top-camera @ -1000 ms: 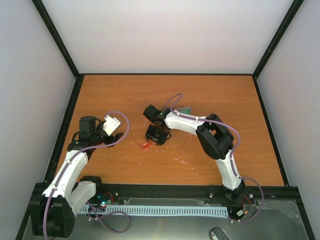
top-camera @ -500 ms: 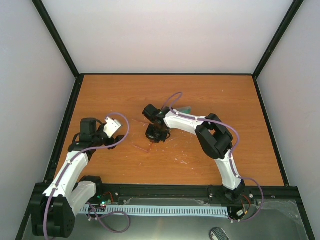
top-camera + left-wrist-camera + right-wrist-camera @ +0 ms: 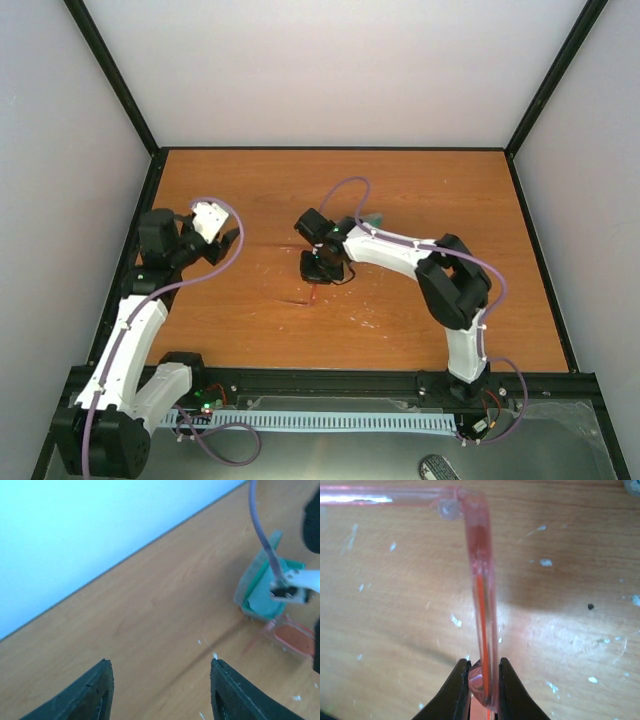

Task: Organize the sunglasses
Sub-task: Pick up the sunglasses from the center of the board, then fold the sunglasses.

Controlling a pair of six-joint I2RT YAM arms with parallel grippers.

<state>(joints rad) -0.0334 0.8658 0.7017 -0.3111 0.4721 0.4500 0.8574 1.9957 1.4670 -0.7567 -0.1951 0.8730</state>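
Red-orange sunglasses [image 3: 482, 605] pinched in right jaws (left jaws apart), green-lined case [image 3: 262, 597] nearby.

You are looking down at an orange-brown wood-grain counter [image 3: 250, 190], boxed in by plain pale walls [image 3: 330, 70] at the back and on both sides. Black frame bars [image 3: 112, 78] run up the back corners and along the counter's edges. Small white flecks [image 3: 545, 562] dot the wood. The light is soft and even, with only faint shadows.

Left arm [image 3: 135, 322] extended forward, left fingers [image 3: 95, 692] parted; right arm [image 3: 400, 255] reaching inward — right fingers [image 3: 456, 690] pinched close.
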